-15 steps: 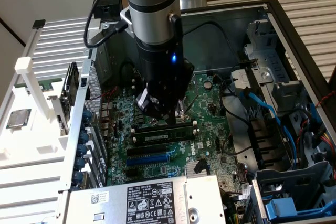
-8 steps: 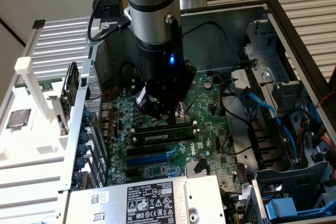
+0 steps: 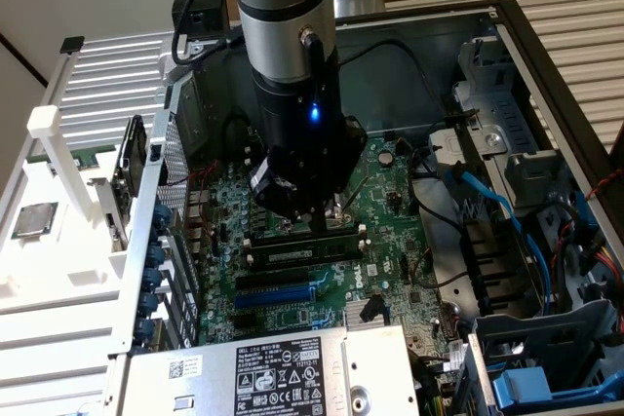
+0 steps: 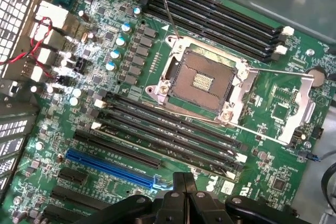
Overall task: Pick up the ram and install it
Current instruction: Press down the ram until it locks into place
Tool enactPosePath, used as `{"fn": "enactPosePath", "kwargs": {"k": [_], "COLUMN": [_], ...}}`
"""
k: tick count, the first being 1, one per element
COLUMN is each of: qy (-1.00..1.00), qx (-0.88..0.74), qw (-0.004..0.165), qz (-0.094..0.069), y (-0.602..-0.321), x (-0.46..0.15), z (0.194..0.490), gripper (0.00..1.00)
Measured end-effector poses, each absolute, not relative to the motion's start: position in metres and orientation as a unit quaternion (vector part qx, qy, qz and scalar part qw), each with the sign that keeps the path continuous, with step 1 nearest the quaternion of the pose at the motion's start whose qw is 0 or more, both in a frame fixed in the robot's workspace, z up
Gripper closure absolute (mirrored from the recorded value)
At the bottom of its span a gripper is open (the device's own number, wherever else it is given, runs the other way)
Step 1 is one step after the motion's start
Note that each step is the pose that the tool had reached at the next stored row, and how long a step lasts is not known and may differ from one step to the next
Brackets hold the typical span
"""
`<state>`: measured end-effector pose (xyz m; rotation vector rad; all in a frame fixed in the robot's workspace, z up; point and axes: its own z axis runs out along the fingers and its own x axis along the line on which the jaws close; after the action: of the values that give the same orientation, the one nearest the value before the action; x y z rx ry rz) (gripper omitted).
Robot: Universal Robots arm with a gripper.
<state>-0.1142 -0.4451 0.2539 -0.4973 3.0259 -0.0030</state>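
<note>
The ram (image 3: 300,251), a long dark stick with a pale label strip, stands on edge in one of the long black slots on the green motherboard (image 3: 390,182), just in front of the processor socket. My gripper (image 3: 325,221) hangs over about the middle of the stick with its fingers shut and nothing between them. I cannot tell whether the tips touch the stick's upper edge. In the wrist view the gripper (image 4: 184,181) shows its two dark fingers pressed together above the bank of memory slots (image 4: 168,132) with white end clips.
The open processor socket (image 4: 202,80) has its metal lever swung out. A blue expansion slot (image 4: 110,163) lies beside the memory slots. The grey power supply (image 3: 283,372), blue cables (image 3: 507,221) and drive cage (image 3: 546,358) crowd the case. A silver processor chip (image 3: 34,219) rests on the white stand outside.
</note>
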Motion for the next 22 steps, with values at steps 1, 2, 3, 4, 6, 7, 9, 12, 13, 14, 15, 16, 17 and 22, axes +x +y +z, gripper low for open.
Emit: {"fn": "enactPosePath", "kwargs": {"k": [1, 2, 3, 4, 6, 7, 9, 12, 13, 14, 15, 16, 17, 22], "qy": [0.987, 0.989, 0.99, 0.991, 0.993, 0.993, 0.995, 0.997, 0.997, 0.998, 0.998, 0.998, 0.998, 0.998], "qx": [-0.154, -0.146, -0.139, -0.13, -0.116, -0.109, -0.094, -0.073, -0.066, -0.059, -0.054, -0.05, -0.048, -0.041], "qw": [0.037, 0.037, 0.037, 0.037, 0.037, 0.037, 0.037, 0.037, 0.037, 0.037, 0.037, 0.037, 0.037, 0.037], "qz": [-0.001, -0.002, -0.002, -0.002, -0.003, -0.003, -0.004, -0.004, -0.005, -0.005, -0.005, -0.005, -0.005, -0.006], "y": [-0.4451, -0.4451, -0.4451, -0.4451, -0.4451, -0.4451, -0.4451, -0.4451, -0.4451, -0.4451, -0.4451, -0.4451, -0.445, -0.4433], "x": [-0.1143, -0.1143, -0.1143, -0.1143, -0.1143, -0.1143, -0.1143, -0.1143, -0.1143, -0.1143, -0.1143, -0.1143, -0.1143, -0.1143], "z": [0.2539, 0.2539, 0.2539, 0.2539, 0.2539, 0.2539, 0.2539, 0.2539, 0.2539, 0.2539, 0.2539, 0.2539, 0.2539, 0.2539], "gripper": [0.9, 0.9, 0.9, 0.9, 0.9, 0.9, 0.9, 0.9, 0.9, 0.9, 0.9, 0.9, 0.9, 0.9]}}
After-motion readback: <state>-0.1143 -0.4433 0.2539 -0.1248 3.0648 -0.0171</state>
